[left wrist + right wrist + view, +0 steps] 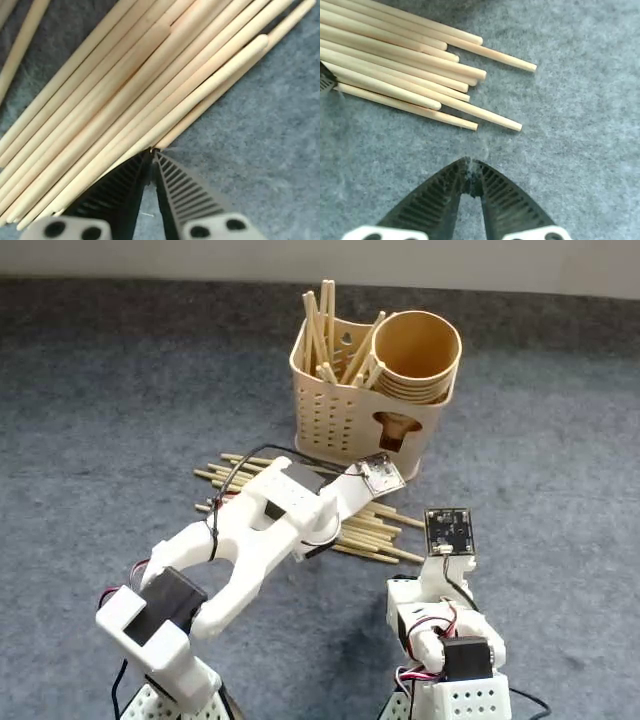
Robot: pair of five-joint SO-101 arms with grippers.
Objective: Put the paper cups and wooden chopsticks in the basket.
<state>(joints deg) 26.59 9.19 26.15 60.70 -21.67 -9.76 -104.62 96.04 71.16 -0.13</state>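
Chopsticks [130, 95] lie in a pile. The left gripper [151, 154], closed and empty, touches the pile's edge with its tips. The right gripper [470, 170], also closed, is near the pile but not touching.

This looks like a robotics test bench. A grey felt mat [100, 390] covers the table. In the lower frame, the white left arm [250, 540] and right arm [445, 640] carry bare wires [228, 485] and a circuit board [449, 531]. A pale wall [300, 255] lines the top.

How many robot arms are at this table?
2. The left arm stretches over the loose chopsticks before the basket; the right arm sits beside it, short of the pile.
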